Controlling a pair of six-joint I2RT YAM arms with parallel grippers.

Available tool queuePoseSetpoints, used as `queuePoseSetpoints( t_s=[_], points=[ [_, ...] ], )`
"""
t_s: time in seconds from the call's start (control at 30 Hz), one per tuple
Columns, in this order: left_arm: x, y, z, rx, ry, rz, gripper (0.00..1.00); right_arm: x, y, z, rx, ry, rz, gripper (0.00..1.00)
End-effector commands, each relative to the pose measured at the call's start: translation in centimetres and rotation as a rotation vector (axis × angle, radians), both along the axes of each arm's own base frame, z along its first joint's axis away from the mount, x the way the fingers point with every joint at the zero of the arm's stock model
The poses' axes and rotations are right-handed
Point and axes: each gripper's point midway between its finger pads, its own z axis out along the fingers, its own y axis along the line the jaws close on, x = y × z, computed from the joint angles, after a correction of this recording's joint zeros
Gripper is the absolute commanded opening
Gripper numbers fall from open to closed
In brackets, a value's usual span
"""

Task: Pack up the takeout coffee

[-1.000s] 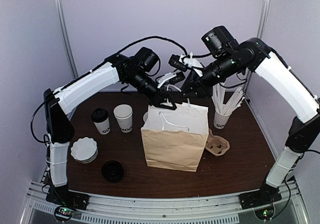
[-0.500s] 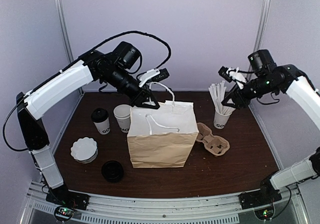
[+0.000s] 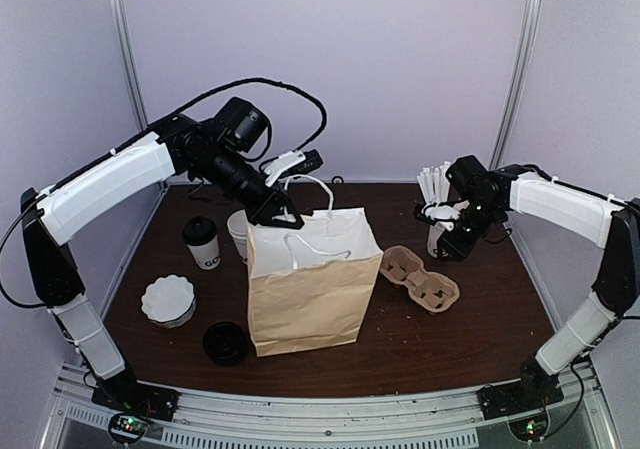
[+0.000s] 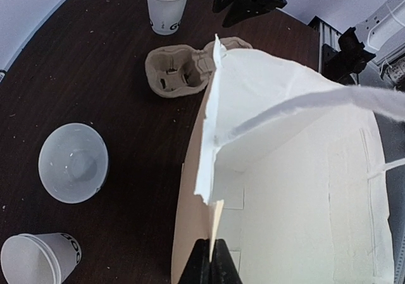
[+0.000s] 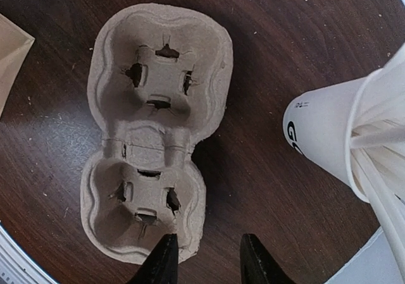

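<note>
Since half a second ago the brown paper bag [image 3: 310,289] has shifted toward 9 o'clock and now stands a little askew; the right arm has dropped from up beside the stirrer sticks to low over the table. The left gripper [image 3: 279,213] is clenched on the bag's far upper rim, by the white cord handle; the left wrist view shows its fingers pressed together on that paper edge, with the bag's mouth open. The right gripper [image 3: 443,227] has its jaws apart with nothing between them; it hangs at 1 o'clock from the pulp cup carrier [image 3: 421,277] and just beside the white cup of sticks [image 3: 438,231], gripping neither.

The takeout coffee [image 3: 201,242] stands upright on the dark wooden table [image 3: 480,319] at the bag's 10 o'clock, outside it and apart from it. The lidless cup [image 3: 239,234] is at the coffee's 3 o'clock, partly hidden behind the bag. A white fluted dish [image 3: 168,300] sits at the coffee's 7 o'clock, and a loose black lid [image 3: 225,343] lies at the bag's 8 o'clock.
</note>
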Motion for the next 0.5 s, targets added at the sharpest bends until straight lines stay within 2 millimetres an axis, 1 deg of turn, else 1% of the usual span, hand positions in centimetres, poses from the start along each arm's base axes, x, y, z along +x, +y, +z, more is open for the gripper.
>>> queuePoseSetpoints(
  t_s=[0.0, 0.07, 0.2, 0.3, 0.4, 0.47],
  points=[
    [1.0, 0.4, 1.4, -0.065, -0.044, 0.043, 0.0, 0.8, 1.2, -1.2, -0.04, 0.009, 0.039, 0.38],
    [1.0, 0.3, 1.5, -0.077, -0.03, 0.044, 0.0, 0.8, 2.1, -1.8, -0.036, 0.032, 0.052, 0.37],
    [1.0, 0.3, 1.7, -0.099, -0.015, 0.042, 0.0, 0.7, 3.8, -3.2, -0.033, 0.078, 0.074, 0.43],
    [1.2, 0.4, 1.7, -0.102, -0.013, 0.047, 0.0, 0.3, 4.9, -4.1, -0.024, 0.115, 0.081, 0.43],
    [1.3, 0.6, 1.7, -0.105, -0.007, 0.048, 0.0, 0.1, 5.6, -4.6, -0.023, 0.14, 0.083, 0.44],
    [1.4, 0.6, 1.7, -0.108, -0.005, 0.048, 0.0, 0.0, 5.7, -4.9, -0.026, 0.16, 0.076, 0.45]
  ],
)
